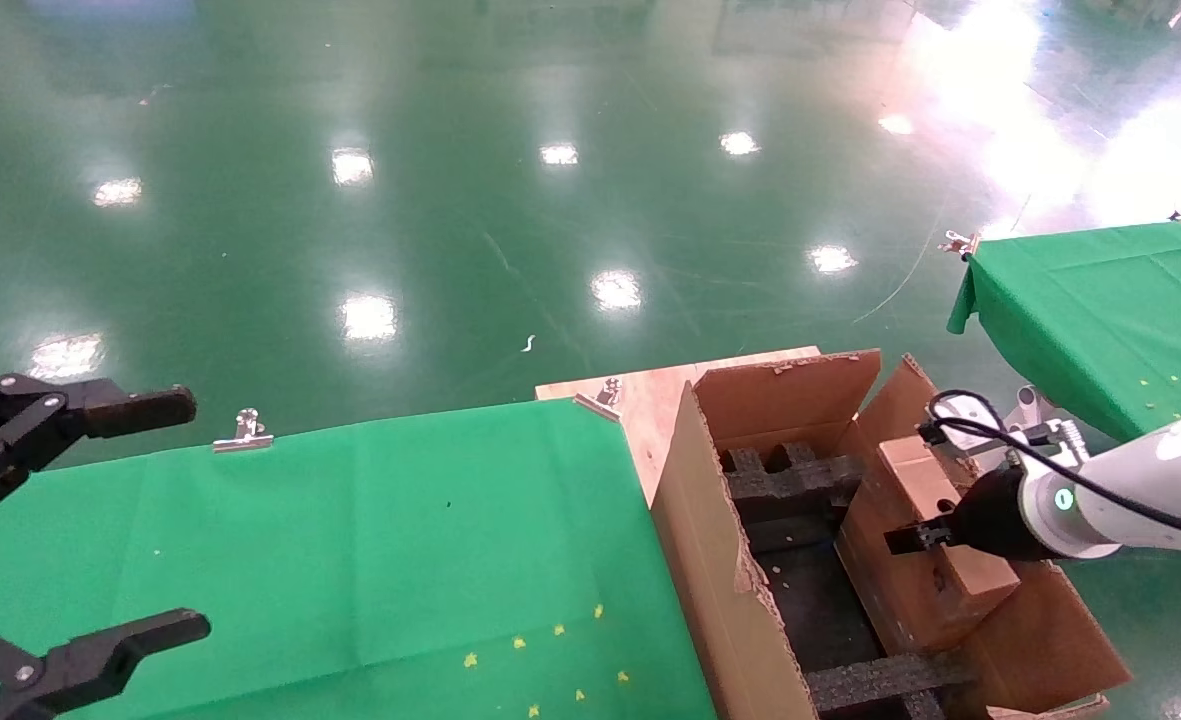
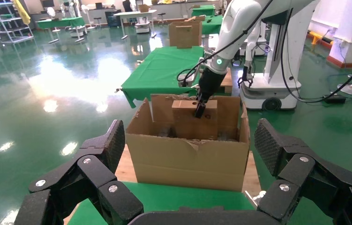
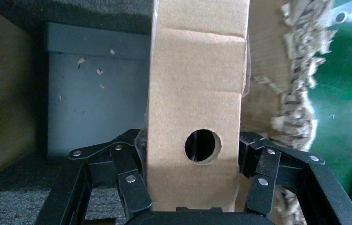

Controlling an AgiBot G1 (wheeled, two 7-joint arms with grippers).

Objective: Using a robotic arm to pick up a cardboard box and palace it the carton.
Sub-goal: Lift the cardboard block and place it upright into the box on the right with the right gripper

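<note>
The small brown cardboard box (image 1: pixel 935 560) with a round punched hole (image 3: pixel 202 146) is inside the large carton (image 1: pixel 710 560), against its right-hand wall. My right gripper (image 1: pixel 915 538) on the white robotic arm (image 1: pixel 1140 490) is shut on the cardboard box, one finger on each side (image 3: pixel 134 180). In the left wrist view the cardboard box (image 2: pixel 185 107) stands partly above the carton's rim (image 2: pixel 188 159). Black foam inserts (image 1: pixel 800 480) line the carton's floor. My left gripper (image 1: pixel 185 515) hangs open over the green table, far to the left.
The green-covered table (image 1: pixel 350 550) lies left of the carton, with a metal clip (image 1: pixel 243 430) at its far edge. A wooden board (image 1: pixel 650 400) sits under the carton. A second green table (image 1: pixel 1100 300) stands to the right. The carton's edge is ragged (image 3: pixel 295 93).
</note>
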